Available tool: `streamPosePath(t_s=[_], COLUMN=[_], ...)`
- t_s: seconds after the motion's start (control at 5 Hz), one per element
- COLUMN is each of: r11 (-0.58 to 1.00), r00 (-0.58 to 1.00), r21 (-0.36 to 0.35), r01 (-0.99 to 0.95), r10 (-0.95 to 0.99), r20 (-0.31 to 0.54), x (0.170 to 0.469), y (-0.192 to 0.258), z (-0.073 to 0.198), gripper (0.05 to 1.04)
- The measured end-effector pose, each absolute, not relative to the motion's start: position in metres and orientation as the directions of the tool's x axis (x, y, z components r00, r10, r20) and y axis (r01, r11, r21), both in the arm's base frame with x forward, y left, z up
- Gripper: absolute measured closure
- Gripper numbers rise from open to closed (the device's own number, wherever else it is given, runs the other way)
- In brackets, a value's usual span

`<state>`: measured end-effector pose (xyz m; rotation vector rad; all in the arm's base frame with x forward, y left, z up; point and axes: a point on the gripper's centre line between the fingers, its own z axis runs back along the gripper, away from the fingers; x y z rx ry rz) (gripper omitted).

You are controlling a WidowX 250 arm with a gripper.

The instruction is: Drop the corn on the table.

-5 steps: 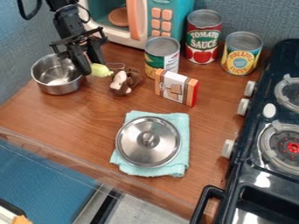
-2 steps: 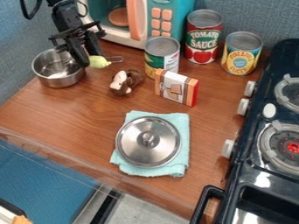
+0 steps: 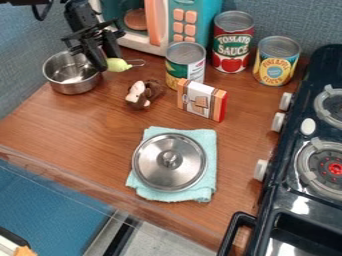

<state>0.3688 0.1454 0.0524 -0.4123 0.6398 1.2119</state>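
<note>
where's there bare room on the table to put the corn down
The widest bare stretch of table lies between the pot, the brown toy and the towel. A narrower strip runs between towel and stove. It's crowded at the back, where the gripper and corn, microwave, cans and box cluster.

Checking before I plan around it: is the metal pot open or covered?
Open: the pot shows its inside, and the lid lies on the blue towel.
</note>
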Motion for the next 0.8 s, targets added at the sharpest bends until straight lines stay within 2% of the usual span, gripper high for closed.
streamPosePath(t_s=[0.8], r11=[0.367], r00=[0.257], r21=[0.020], r01=[-0.930], r10=[0.690], r20=[-0.676], x=[0.374], y=[0.124], z=[0.051], gripper=[0.708])
